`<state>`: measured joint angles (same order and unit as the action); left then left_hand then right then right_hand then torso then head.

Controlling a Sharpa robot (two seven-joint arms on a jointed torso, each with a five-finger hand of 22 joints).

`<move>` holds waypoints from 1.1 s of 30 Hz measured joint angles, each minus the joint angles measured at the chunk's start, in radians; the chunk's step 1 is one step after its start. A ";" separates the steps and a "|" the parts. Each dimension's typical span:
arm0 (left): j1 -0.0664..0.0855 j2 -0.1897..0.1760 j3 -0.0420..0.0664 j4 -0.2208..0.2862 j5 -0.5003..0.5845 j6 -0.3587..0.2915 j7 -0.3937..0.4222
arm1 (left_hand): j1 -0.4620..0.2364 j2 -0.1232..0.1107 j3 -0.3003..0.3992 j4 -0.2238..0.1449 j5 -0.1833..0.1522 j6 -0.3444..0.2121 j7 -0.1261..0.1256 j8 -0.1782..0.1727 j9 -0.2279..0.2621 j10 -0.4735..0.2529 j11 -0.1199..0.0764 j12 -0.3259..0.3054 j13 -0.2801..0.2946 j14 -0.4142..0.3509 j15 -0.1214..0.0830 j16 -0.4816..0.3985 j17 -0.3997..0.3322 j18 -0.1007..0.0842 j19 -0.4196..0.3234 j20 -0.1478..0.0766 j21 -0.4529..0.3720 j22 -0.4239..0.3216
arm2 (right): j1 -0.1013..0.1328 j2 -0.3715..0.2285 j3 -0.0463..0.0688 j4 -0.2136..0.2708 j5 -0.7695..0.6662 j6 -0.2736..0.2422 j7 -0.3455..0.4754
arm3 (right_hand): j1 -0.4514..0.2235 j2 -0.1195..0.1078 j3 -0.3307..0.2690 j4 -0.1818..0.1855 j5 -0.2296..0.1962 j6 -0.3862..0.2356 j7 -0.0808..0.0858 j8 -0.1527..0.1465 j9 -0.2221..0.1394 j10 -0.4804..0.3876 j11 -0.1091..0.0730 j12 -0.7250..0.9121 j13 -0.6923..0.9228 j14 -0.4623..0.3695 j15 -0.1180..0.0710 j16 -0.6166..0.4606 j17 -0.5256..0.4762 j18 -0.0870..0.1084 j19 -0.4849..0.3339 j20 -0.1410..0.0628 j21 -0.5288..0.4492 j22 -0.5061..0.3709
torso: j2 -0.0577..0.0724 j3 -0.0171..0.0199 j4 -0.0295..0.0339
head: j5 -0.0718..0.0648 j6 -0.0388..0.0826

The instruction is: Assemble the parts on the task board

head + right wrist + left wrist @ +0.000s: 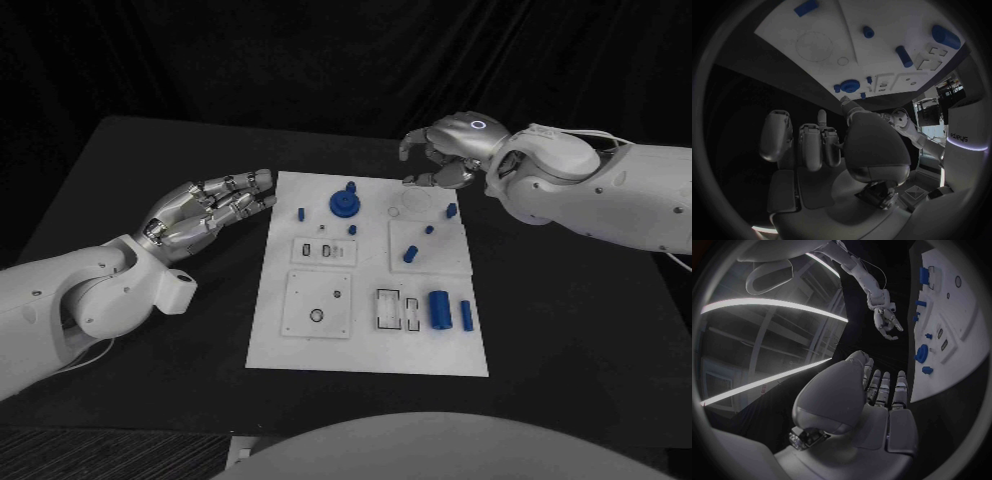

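Observation:
The white task board point(289, 345) lies in the middle of the black table. A blue round knob part point(345, 203) stands near its far edge, with small blue pegs point(410, 254) scattered around it. Two blue cylinders point(451, 312) lie at the board's near right. My left hand point(209, 208) hovers at the board's far left edge, fingers stretched out and holding nothing. My right hand point(440, 160) hangs over the far right corner, fingers apart and bent downward, holding nothing. In the left wrist view the left hand point(879, 390) faces the knob part point(922, 353). The right hand point(817, 145) shows bare fingers.
Black tabletop point(577, 330) surrounds the board on all sides. The board carries recessed slots point(389, 308) and a ring hole point(317, 316) at its near half. In the left wrist view the right hand point(887, 320) hangs beside the board point(967, 365).

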<state>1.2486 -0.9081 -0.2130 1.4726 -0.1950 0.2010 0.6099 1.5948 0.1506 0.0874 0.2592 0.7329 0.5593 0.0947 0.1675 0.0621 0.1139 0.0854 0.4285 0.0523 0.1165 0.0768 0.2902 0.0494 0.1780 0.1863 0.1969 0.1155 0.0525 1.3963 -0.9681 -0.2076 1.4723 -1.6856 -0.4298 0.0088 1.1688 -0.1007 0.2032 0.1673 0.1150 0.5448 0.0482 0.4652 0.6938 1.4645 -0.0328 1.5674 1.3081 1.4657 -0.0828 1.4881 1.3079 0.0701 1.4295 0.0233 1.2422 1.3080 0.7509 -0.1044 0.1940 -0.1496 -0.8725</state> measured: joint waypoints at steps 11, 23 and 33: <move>-0.001 -0.004 0.000 0.002 0.000 0.001 -0.001 | 0.000 0.000 0.000 0.000 0.000 0.000 0.000 0.000 0.000 0.000 0.000 0.000 0.000 0.000 0.000 0.000 0.000 0.000 0.000 0.000 0.000 0.000 | -0.045 -0.096 -0.002 0.033 0.000 -0.060 0.004 | 0.056 -0.039 -0.043 0.117 -0.011 -0.004 -0.004 -0.073 -0.151 0.000 0.000 0.000 0.000 0.004 -0.004 0.007 0.000 0.000 0.011 -0.004 0.018 0.000 | 0.000 -0.0002 0.0007 | -0.020 0.000; -0.005 -0.001 0.000 0.001 0.000 0.003 -0.001 | 0.000 0.000 0.000 0.000 0.000 0.000 0.000 0.000 0.000 0.000 0.000 0.000 0.000 0.000 0.000 0.000 0.000 0.000 0.000 0.000 0.000 0.000 | -0.091 -0.125 -0.002 -0.005 0.003 -0.098 0.014 | 0.051 -0.050 -0.054 0.128 0.019 -0.013 -0.002 -0.096 -0.202 0.000 0.000 0.000 0.000 0.000 -0.007 0.014 0.000 0.000 0.019 -0.005 0.028 0.000 | 0.001 0.0016 -0.0010 | -0.012 0.000; -0.007 -0.001 0.000 -0.001 0.000 0.004 -0.002 | 0.000 0.000 0.000 0.000 0.000 0.000 0.000 0.000 0.000 0.000 0.000 0.000 0.000 0.000 0.000 0.000 0.000 0.000 0.000 0.000 0.000 0.000 | -0.107 -0.131 -0.002 -0.027 0.004 -0.099 0.013 | 0.032 -0.066 -0.061 0.129 0.035 -0.016 0.002 -0.096 -0.210 0.000 0.000 0.000 0.000 0.000 -0.007 0.014 0.000 0.000 0.023 -0.005 0.028 0.000 | 0.000 0.0008 0.0001 | -0.013 0.000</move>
<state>1.2419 -0.9091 -0.2130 1.4713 -0.1951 0.2049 0.6082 1.5948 0.1506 0.0874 0.2593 0.7329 0.5593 0.0948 0.1675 0.0621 0.1139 0.0854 0.4285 0.0524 0.1164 0.0768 0.2902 0.0494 0.1780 0.1863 0.1969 0.1155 0.0526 1.2897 -1.0995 -0.2094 1.4458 -1.6818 -0.5285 0.0220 1.2009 -0.1670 0.1420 0.2966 0.1501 0.5287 0.0497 0.3695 0.4834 1.4644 -0.0328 1.5673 1.3077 1.4658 -0.0901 1.5024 1.3076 0.0702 1.4525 0.0180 1.2703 1.3076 0.7504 -0.1036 0.1941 -0.1621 -0.8725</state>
